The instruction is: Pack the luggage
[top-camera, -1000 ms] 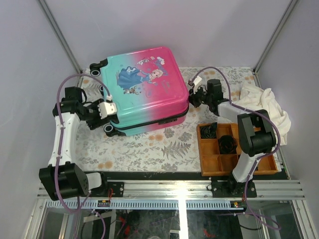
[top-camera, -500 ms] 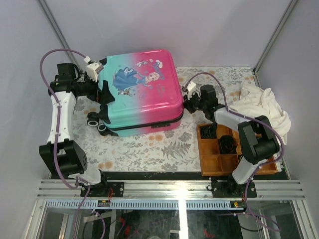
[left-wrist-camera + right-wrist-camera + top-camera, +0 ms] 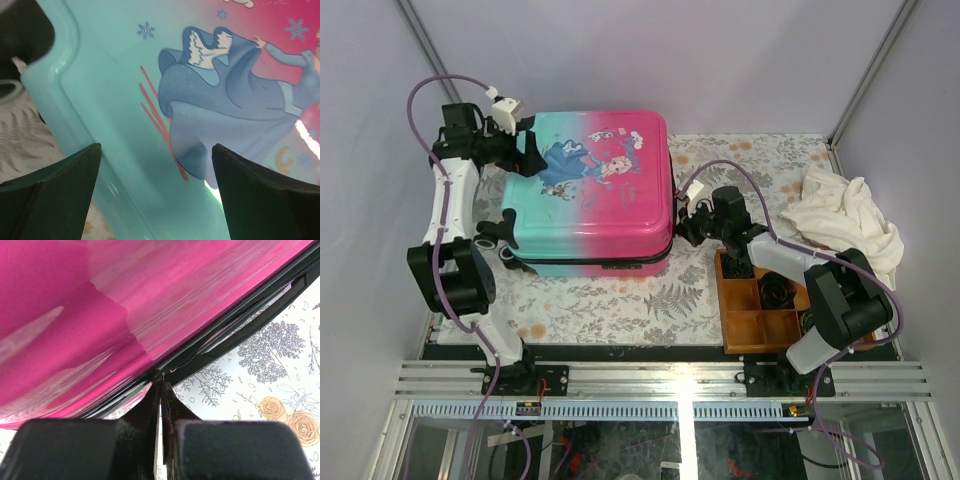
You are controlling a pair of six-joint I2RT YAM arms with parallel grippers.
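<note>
We see pale lilac-grey walls (image 3: 740, 60) on 3 sides, metal corner posts (image 3: 435, 60) slanting up L + R. Tabletop under white floral cloth (image 3: 610, 300): grey ferns, orange blooms. Alu rail (image 3: 620, 378) along near edge, bright glare (image 3: 692, 375) at ctr. Light even, shadows soft.

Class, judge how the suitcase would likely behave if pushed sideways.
The suitcase lies flat, so it probably slides rather than tips. Its shell shows glossy reflections, so a grip may slip. Its wheels point sideways, so rolling seems unlikely.
</note>
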